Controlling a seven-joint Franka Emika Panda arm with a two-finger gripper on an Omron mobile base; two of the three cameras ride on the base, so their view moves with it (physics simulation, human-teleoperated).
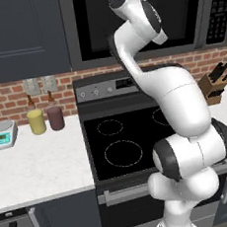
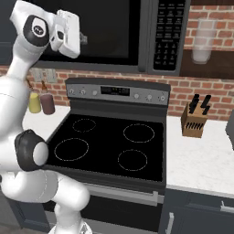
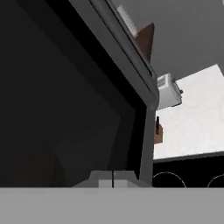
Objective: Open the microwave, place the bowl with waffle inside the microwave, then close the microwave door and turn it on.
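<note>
We see the arm raised high in front of the microwave [image 2: 114,32], which hangs above the stove [image 2: 109,141]. The end effector [image 2: 81,39] sits at the end of the white hand, up against the black glossy window of the microwave door [image 1: 140,18]. In the hand view its two fingertips [image 3: 107,179] meet with no gap between them, so we read it as fully closed, and nothing is held between them. The same view looks slantwise across the dark window, with the door's grey frame running diagonally beside it.

The door appears closed in both base views, flush with the microwave body. The black keypad strip [image 2: 167,34] stands to the right of the window, well apart from the end effector.

Below, the black stove top shows four ring burners, none carrying anything. On the white bench [image 1: 37,168] to the left of the stove stand a yellow jar [image 1: 36,121] and a maroon jar [image 1: 55,117] just beside each other, near the brick wall, with a small kitchen scale [image 1: 2,133] further left. On the bench to the right of the stove stands a wooden knife block [image 2: 193,120].
</note>
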